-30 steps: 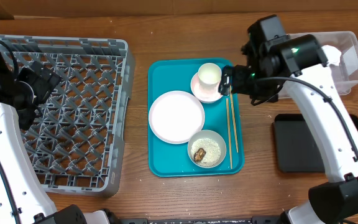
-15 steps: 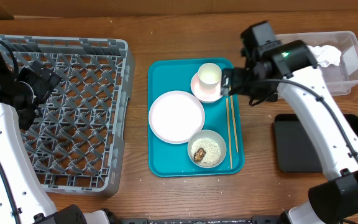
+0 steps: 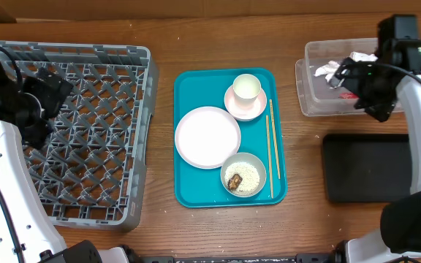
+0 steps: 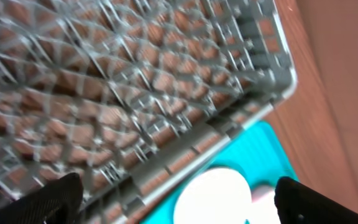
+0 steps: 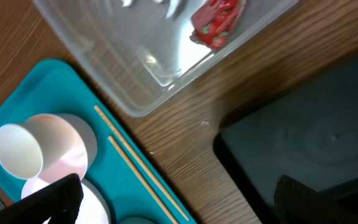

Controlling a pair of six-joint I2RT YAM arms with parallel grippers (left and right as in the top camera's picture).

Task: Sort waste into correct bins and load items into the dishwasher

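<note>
On the teal tray, a white cup point(image 3: 246, 87) stands in a pale pink bowl point(image 3: 241, 108). A round plate point(image 3: 207, 136) and a grey-white bowl point(image 3: 243, 175) holding rice and a brown lump also sit there. The clear tub point(image 3: 314, 91) at the right holds crumpled tissue point(image 3: 332, 69) and a red-and-white wrapper point(image 5: 216, 22). My right gripper point(image 3: 349, 79) hangs open above the tub, with nothing between its jaws. My left gripper point(image 3: 50, 91) is open and empty above the grey dish rack point(image 3: 86, 168). The black tray point(image 3: 368, 168) lies in front of the tub.
The teal tray point(image 3: 188, 186) lies between the rack and the bins. Two wooden chopsticks point(image 3: 271, 150) lie along its right side. In the right wrist view the chopsticks point(image 5: 143, 169) run past the tub's corner point(image 5: 135, 106). The right arm covers part of the tub.
My right arm has swung from beside the cup on the teal tray over to the clear tub. The left arm has stayed put.
</note>
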